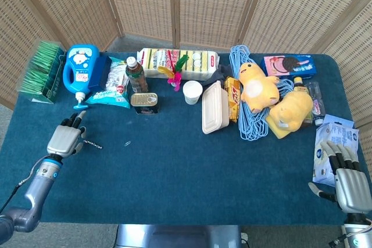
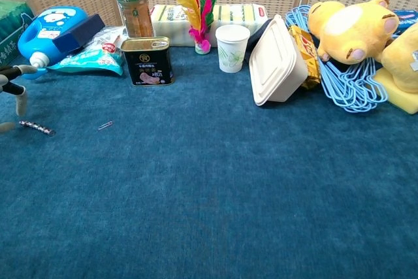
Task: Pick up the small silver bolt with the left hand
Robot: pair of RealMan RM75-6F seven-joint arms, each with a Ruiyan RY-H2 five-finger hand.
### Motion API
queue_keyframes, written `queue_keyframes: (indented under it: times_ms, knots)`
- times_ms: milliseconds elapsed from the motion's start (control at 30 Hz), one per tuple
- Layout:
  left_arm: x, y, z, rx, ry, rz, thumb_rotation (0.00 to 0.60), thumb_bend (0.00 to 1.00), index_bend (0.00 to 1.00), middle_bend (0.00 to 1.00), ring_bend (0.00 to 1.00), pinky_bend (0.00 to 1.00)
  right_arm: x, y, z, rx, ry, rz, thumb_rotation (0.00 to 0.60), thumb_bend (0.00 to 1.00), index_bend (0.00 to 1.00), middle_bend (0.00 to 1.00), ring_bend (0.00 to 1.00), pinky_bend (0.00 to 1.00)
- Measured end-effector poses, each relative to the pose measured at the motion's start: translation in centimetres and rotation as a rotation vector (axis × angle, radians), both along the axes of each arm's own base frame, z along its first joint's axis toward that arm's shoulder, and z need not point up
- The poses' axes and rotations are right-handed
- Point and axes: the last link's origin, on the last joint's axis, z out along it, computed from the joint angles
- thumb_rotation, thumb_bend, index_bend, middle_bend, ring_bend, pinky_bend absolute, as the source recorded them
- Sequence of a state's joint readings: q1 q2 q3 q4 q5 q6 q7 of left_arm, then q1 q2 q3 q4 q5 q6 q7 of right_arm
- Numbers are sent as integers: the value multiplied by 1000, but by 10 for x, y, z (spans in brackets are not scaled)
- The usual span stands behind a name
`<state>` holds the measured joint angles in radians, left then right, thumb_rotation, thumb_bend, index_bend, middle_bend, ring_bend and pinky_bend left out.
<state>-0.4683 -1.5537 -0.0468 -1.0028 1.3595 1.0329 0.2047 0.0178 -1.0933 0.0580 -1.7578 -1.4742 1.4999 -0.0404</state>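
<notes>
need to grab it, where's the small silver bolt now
The small silver bolt lies on the blue tablecloth at far left, just beside the left hand.

Blue detergent jug [image 1: 82,72] at the far left of a dark blue table [image 1: 174,172], green box [image 1: 42,71] beside it. White-capped drink bottle [image 2: 132,3] upright behind a dark tin can [image 2: 147,61]. Feathered shuttlecock [image 2: 199,8] next to a white paper cup [image 2: 232,48]. White clamshell food box [image 2: 279,62] leaning near a tangle of blue hangers [image 1: 247,105]. Two yellow plush toys [image 1: 273,100] lying on the hangers. Small paper clip [image 2: 104,125] alone on the cloth.
</notes>
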Motion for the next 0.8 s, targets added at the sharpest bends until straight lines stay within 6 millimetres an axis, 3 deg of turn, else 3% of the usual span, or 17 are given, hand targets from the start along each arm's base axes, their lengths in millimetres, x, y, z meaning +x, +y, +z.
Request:
queue_keyframes:
  times_ms: [800]
  knots:
    - [3, 0, -9, -5, 19, -13, 600, 593, 464, 0, 52, 179, 0, 0, 1, 0, -7, -1, 600, 0, 0, 0, 0, 0]
